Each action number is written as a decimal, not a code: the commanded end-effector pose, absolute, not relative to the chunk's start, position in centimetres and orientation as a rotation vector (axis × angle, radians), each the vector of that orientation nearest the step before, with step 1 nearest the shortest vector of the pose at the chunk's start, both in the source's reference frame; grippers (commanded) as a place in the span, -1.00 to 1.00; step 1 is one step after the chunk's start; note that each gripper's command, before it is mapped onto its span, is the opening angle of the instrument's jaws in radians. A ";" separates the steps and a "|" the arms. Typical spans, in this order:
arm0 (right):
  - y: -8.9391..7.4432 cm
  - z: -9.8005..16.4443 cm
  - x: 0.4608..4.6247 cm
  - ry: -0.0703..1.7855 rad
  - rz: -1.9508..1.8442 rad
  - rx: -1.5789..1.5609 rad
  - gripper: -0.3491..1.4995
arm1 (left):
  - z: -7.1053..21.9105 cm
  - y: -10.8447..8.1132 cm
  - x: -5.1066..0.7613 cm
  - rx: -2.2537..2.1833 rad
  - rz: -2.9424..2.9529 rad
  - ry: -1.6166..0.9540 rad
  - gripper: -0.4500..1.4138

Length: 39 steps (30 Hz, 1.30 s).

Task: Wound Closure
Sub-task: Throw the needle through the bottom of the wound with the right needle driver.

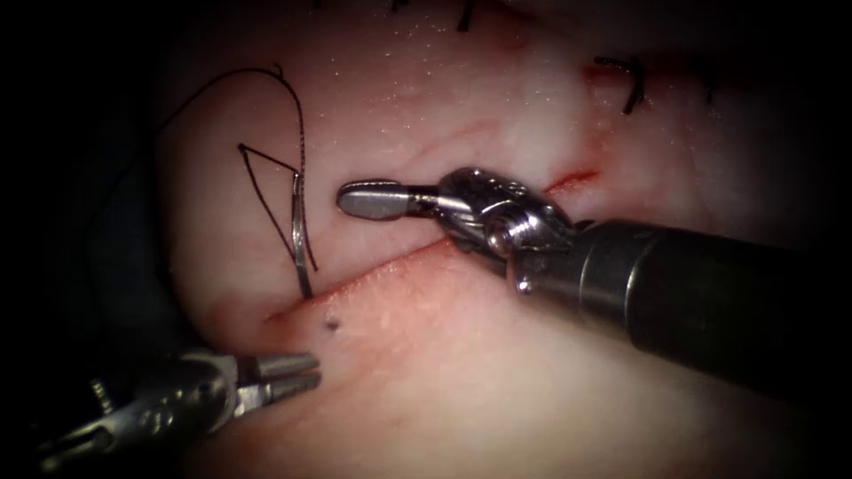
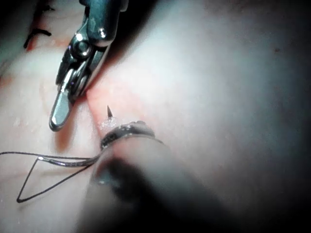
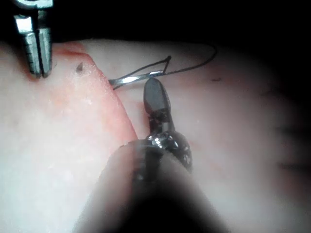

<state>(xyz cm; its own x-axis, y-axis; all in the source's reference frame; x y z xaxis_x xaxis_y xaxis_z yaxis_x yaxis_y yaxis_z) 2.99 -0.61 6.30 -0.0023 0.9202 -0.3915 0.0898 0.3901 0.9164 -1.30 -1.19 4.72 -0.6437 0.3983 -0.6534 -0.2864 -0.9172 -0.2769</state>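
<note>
The curved needle (image 1: 303,239) stands in the tissue (image 1: 497,372) on the left lip of the cut (image 1: 390,264). Its tail half lies bare above the skin, and its dark tip (image 1: 333,325) pokes out on the near lip. Neither tool holds it. Black thread (image 1: 266,173) runs from the tail in a loop over the upper left tissue. My right tool (image 1: 373,200) lies just right of the needle, jaws shut on nothing. My left tool (image 1: 300,372) hovers just below the tip, jaws slightly parted and empty. The right wrist view shows the needle (image 3: 133,76) ahead of the right jaws (image 3: 154,94).
Earlier stitches with cut thread ends (image 1: 630,84) sit further up the wound at the upper right, and another (image 1: 463,18) at the top edge. Red fluid (image 1: 572,182) marks the cut beside the right tool's wrist. The tissue falls away into dark at the left.
</note>
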 end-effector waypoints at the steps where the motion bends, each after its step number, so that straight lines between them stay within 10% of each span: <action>1: -0.6 6.3 3.06 1.395 0.910 1.040 -0.56 | 4.8 -1.2 -1.39 -1.052 2.563 -0.228 -0.80; 4: -0.5 6.3 3.06 1.380 0.949 1.062 0.00 | 5.1 -1.4 -1.47 -1.024 2.605 -0.304 -0.74; 19: -0.7 6.4 3.21 1.282 0.919 1.214 0.53 | 5.8 -1.3 -1.09 -0.938 2.603 -0.390 -0.64; 39: -0.8 6.4 3.56 1.220 0.695 1.206 -0.18 | 5.8 -1.2 -0.96 -0.904 2.590 -0.369 -0.60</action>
<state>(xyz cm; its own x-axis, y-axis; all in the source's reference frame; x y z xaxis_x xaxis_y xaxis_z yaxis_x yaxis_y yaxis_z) 3.49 -0.80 6.36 0.2707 0.9050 -0.3282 0.1854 0.2856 0.9403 -0.91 -1.23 5.77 -0.7252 0.4269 -0.5401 -0.2582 -0.8959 -0.3614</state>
